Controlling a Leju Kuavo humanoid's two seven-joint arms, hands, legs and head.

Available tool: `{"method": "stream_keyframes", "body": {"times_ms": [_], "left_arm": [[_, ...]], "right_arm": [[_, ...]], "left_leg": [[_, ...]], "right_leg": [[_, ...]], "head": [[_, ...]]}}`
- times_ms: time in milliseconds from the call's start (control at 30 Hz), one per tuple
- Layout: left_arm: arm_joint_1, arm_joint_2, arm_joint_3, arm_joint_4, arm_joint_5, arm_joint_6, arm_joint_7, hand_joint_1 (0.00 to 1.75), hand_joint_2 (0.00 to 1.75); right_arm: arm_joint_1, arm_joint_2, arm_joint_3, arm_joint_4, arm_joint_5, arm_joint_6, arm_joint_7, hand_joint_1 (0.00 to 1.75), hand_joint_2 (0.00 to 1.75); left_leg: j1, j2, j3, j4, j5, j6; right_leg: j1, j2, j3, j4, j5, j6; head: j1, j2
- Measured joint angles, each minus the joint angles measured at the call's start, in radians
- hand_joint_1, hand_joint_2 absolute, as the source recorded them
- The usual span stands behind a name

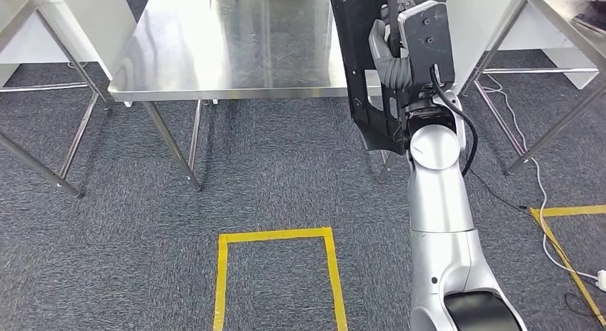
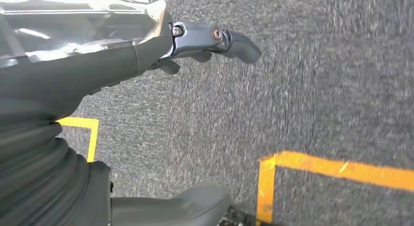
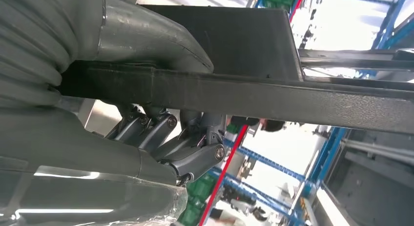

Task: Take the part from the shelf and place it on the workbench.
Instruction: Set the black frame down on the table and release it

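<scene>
Your right hand [image 1: 400,66] gripped flat black metal part [image 1: 357,73] upright, carried clear above shiny steel table [image 1: 229,52] edge for placing. Left hand [image 2: 210,40] hung empty, fingers apart, over grey carpet [image 2: 317,89].

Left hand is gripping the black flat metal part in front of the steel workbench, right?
No, the right hand grips the black flat metal part; the head view shows it before the steel workbench. The left hand holds nothing, over grey carpet.
</scene>
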Motion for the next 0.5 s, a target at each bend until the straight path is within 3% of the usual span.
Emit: {"method": "stream_keyframes", "body": {"times_ms": [67, 100, 167, 233, 267, 333, 500], "left_arm": [[0.0, 0.0, 0.005, 0.0, 0.003, 0.002, -0.001, 0.0, 1.75], [0.0, 0.0, 0.007, 0.0, 0.004, 0.003, -0.002, 0.0, 1.75], [0.001, -0.001, 0.011, 0.0, 0.005, 0.007, -0.005, 0.0, 1.75], [0.001, -0.003, 0.012, 0.0, 0.006, 0.01, -0.007, 0.0, 1.75], [0.001, -0.003, 0.013, 0.0, 0.006, 0.011, -0.008, 0.0, 1.75], [0.004, -0.002, 0.013, 0.0, 0.006, 0.012, -0.01, 0.0, 1.75], [0.006, 0.001, 0.014, 0.0, -0.011, 0.013, -0.017, 0.0, 1.75]], "right_arm": [[0.003, -0.003, 0.0, 0.005, 0.0, 0.005, 0.002, 1.75, 1.75], [0.004, -0.005, 0.0, 0.007, -0.001, 0.007, 0.003, 1.75, 1.75], [0.005, -0.007, -0.001, 0.009, -0.003, 0.01, 0.004, 1.75, 1.75], [0.004, -0.007, 0.0, 0.009, -0.003, 0.014, 0.004, 1.75, 1.75], [0.004, -0.007, 0.0, 0.01, -0.004, 0.015, 0.004, 1.75, 1.75], [0.004, -0.007, -0.001, 0.011, -0.004, 0.017, 0.004, 1.75, 1.75], [0.005, -0.011, -0.003, 0.013, -0.004, 0.018, 0.004, 1.75, 1.75]], "left_leg": [[-0.003, -0.013, 0.0, 0.0, -0.001, 0.002], [-0.005, -0.019, 0.001, 0.0, -0.001, 0.002], [-0.007, -0.031, 0.002, 0.001, -0.001, 0.002], [-0.011, -0.04, 0.003, 0.002, -0.002, -0.001], [-0.013, -0.043, 0.002, 0.004, -0.004, -0.002], [-0.016, -0.044, 0.001, 0.007, -0.008, -0.001], [-0.009, -0.04, 0.003, 0.003, -0.007, -0.007]], "right_leg": [[0.002, 0.008, -0.055, 0.094, -0.023, 0.003], [0.004, 0.01, -0.063, 0.099, -0.016, 0.007], [0.008, 0.012, -0.025, -0.002, 0.037, 0.015], [0.012, 0.016, 0.037, -0.138, 0.094, 0.01], [0.013, 0.017, 0.055, -0.178, 0.11, 0.004], [0.013, 0.018, 0.063, -0.194, 0.119, -0.005], [0.017, 0.021, 0.063, -0.194, 0.121, -0.009]], "head": [[0.001, 0.0], [0.001, 0.0], [0.001, 0.0], [0.001, 0.0], [0.001, 0.0], [0.0, 0.0], [0.001, 0.0]]}}
